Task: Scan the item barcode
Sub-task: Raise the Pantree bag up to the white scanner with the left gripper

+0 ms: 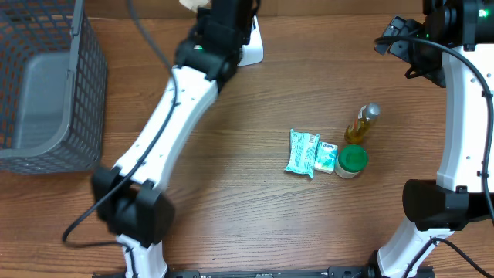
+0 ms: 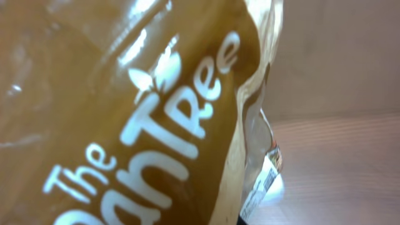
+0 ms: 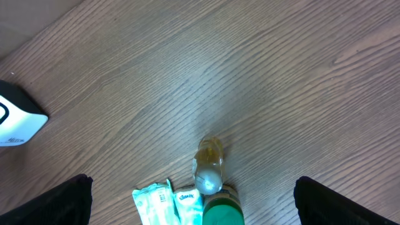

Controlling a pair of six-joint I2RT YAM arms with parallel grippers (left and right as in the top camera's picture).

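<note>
A brown pouch [image 2: 125,106] with white lettering fills the left wrist view, pressed close to the camera. A white barcode label [image 2: 262,184] shows along its right edge. My left gripper [image 1: 208,9] is at the table's far edge, shut on the pouch; its fingers are hidden behind the pouch, and only a pale corner of the pouch [image 1: 193,4] shows overhead. The white scanner [image 1: 252,48] stands just right of it. My right gripper [image 3: 197,190] hangs open and empty, high above the small items, at the far right [image 1: 397,38].
Two tissue packs [image 1: 302,152] [image 1: 326,157], a green-lidded jar [image 1: 352,161] and a small bottle of yellow liquid [image 1: 363,123] cluster right of centre. A grey wire basket [image 1: 46,93] stands at the far left. The scanner [image 3: 15,119] also shows in the right wrist view.
</note>
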